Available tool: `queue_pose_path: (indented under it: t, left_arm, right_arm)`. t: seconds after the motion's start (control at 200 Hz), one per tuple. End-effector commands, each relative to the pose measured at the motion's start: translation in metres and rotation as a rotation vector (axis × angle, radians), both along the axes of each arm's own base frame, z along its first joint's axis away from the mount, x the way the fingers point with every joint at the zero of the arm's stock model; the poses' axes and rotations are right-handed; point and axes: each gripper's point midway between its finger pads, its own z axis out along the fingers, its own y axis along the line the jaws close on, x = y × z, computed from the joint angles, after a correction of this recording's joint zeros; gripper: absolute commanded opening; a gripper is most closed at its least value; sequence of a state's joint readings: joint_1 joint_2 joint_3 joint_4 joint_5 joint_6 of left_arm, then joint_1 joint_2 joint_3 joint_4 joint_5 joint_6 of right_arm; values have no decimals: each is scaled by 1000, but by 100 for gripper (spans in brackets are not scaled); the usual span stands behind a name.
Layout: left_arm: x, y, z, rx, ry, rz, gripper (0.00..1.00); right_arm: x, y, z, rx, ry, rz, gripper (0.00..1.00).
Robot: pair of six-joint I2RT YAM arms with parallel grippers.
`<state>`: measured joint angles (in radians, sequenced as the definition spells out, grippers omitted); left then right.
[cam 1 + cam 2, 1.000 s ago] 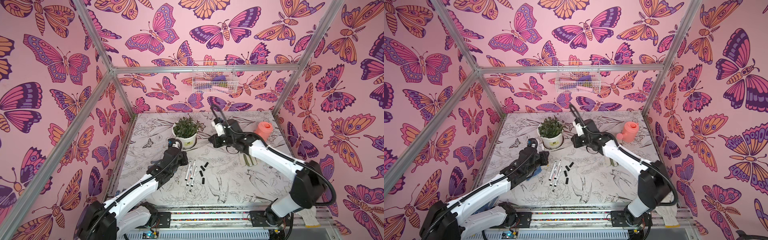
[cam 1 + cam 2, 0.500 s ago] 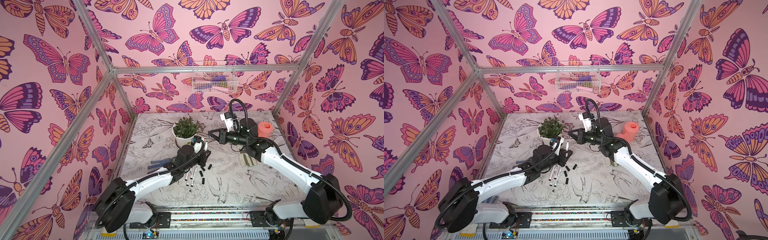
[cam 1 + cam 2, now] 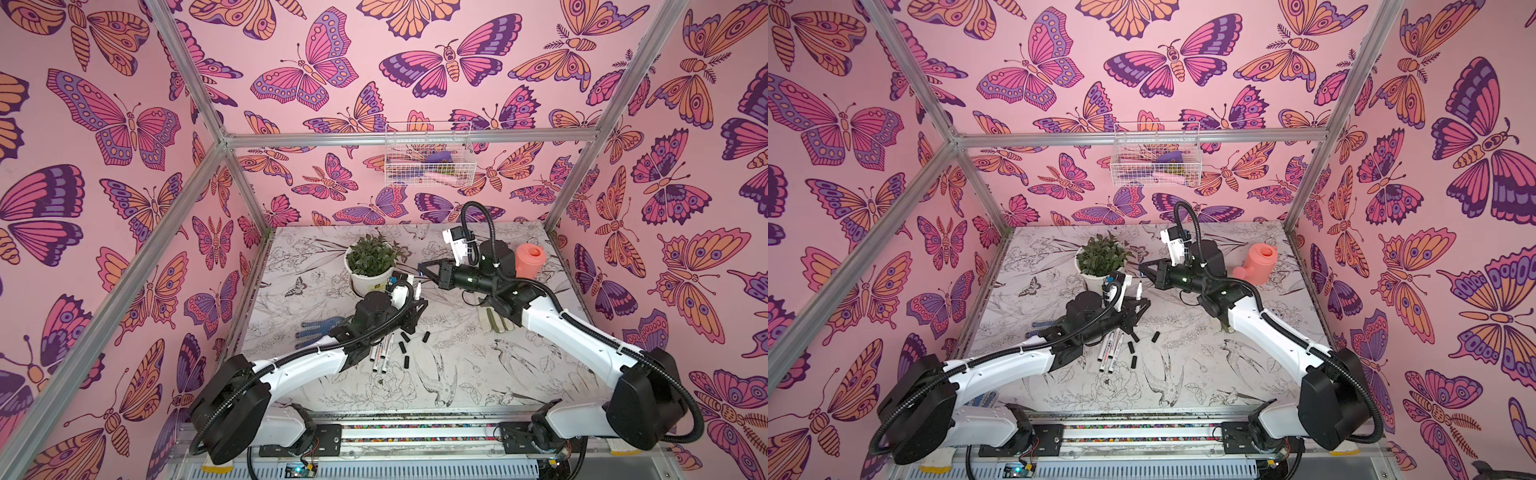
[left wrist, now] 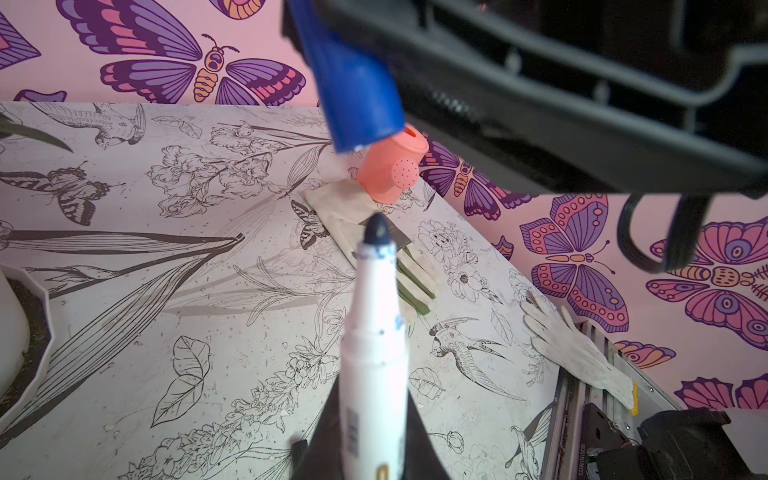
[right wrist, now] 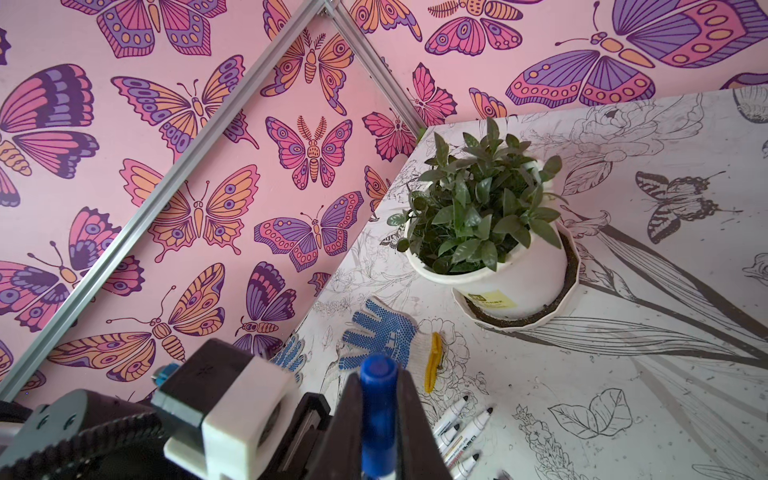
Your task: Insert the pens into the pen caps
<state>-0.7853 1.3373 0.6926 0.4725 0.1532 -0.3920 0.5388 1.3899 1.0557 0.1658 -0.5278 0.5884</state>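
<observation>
Left gripper (image 3: 417,305): I saw its jaws clamped on the lower barrel of one pen (image 4: 372,332), which stood close to upright, dark tip up, above the middle of the bench (image 3: 478,374).
Right gripper (image 3: 423,267): I saw its jaws closed on the blue cap (image 5: 377,409), reaching in from the bench's right-edge side, near the pen's tip.
Cap and pen: in the left wrist view the cap's open end faced the tip at a slant, and I saw a clear gap between them; the tip was not inside the cap.
Other pens (image 3: 1110,350): I counted at least three lying side by side, uncapped, left of the middle toward the front edge, partly under the left arm.
Black caps (image 3: 1134,347): several lay loose just right of those pens.
Potted plant (image 3: 371,261): it stood toward the back-left corner, just behind the held pen.
Watering can (image 3: 528,261): it stood near the back-right corner.
Blue glove (image 3: 320,328): it lay flat near the left edge.
</observation>
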Motion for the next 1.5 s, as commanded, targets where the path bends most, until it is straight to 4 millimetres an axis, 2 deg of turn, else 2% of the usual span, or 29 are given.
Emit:
queue_pose_path:
  t: [0.0, 0.366, 0.821, 0.956, 1.167, 1.392, 1.492]
  left_arm:
    - [0, -1, 14, -20, -54, -3, 0]
    - [1, 1, 13, -20, -58, 7, 0]
    - [3, 4, 14, -32, -62, 35, 0]
    - [7, 5, 19, -44, -81, 46, 0]
    - [14, 5, 30, -81, -85, 33, 0]
    - [9, 1, 17, -72, -46, 13, 0]
    - [7, 1, 16, -69, -47, 9, 0]
  right_arm:
    - [4, 4, 4, 25, -9, -6, 0]
    - [-2, 11, -1, 23, 10, 26, 0]
    - [-11, 6, -5, -1, 12, 35, 0]
    - [-17, 9, -7, 8, 19, 64, 0]
    - [-21, 2, 3, 11, -15, 44, 0]
    - [-12, -1, 24, 23, -74, 17, 0]
    - [-10, 1, 27, 19, -82, 28, 0]
